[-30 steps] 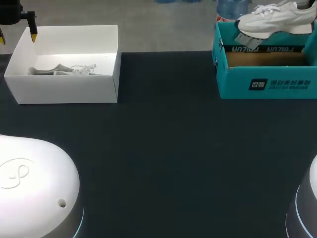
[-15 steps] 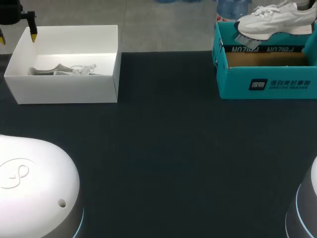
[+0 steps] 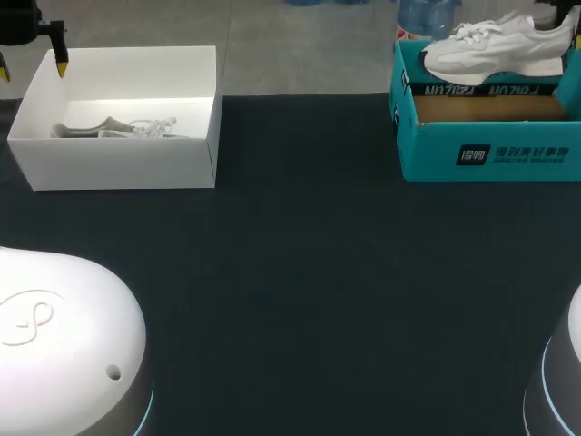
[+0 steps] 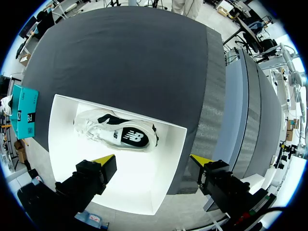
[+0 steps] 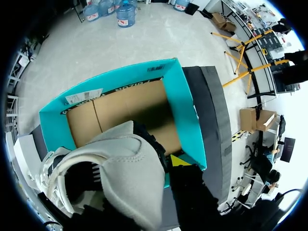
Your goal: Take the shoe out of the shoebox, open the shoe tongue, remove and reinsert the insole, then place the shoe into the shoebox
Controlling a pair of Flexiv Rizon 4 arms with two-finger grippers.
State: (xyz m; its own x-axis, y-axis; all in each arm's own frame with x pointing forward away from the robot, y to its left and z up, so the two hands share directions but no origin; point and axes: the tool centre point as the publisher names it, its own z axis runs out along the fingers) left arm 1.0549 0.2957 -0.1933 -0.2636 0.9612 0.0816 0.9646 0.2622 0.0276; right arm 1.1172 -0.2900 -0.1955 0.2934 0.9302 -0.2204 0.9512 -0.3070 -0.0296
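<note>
A white and grey shoe (image 3: 495, 50) hangs over the open teal shoebox (image 3: 490, 154) at the table's far right, toe toward the middle. My right gripper (image 5: 162, 164) is shut on its heel (image 5: 127, 175), and only one yellow tip shows beside the shoe. Under it lies the box's bare cardboard floor (image 5: 127, 108). My left gripper (image 3: 32, 69) stands open above the back left corner of a white box (image 3: 118, 168). Another white shoe with a black side (image 4: 118, 135) lies in that white box (image 4: 159, 187), ahead of the open left gripper (image 4: 151, 160).
Dark table cloth (image 3: 309, 272) stretches between the two boxes and toward the front. My arms' rounded white bases sit at the near left (image 3: 64, 336) and the near right corner (image 3: 563, 381).
The shoe in my right gripper has shifted a little to the left and nearer the front over the teal box, and now sits more level. The left arm has not moved.
</note>
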